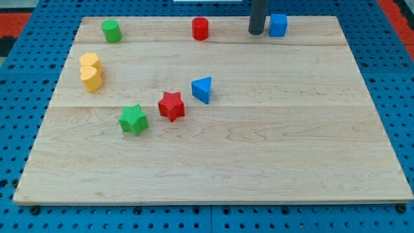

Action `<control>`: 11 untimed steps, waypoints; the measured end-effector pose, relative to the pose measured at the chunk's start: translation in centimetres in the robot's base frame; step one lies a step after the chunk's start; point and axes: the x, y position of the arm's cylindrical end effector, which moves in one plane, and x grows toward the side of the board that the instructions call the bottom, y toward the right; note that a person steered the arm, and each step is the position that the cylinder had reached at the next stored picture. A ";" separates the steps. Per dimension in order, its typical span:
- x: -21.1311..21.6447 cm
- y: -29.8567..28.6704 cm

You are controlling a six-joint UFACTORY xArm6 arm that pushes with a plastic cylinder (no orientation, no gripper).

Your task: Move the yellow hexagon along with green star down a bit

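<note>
Board (pixel 259 149): pale wood, smooth grain, on blue pegboard.
My tip (pixel 256 32): plain dark rod at twelve o'clock, no fingers to spread or pinch, just beside the blue cube (pixel 278 25), well apart from both targets.
Green star (pixel 134 120): ridged, at eight o'clock.
Yellow hexagon (pixel 91 78): at nine o'clock, touching a second yellow block (pixel 88 62).
Method, as judged: approach from above the hexagon, push gently toward the star, avoiding the red star (pixel 171 106).

No readable text, labels, brands, numbers or signs anywhere: none on blocks, none on worktop (pixel 259 162).
</note>
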 end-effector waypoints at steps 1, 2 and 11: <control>0.2 -1.4; 1.3 -4.5; 16.8 -25.0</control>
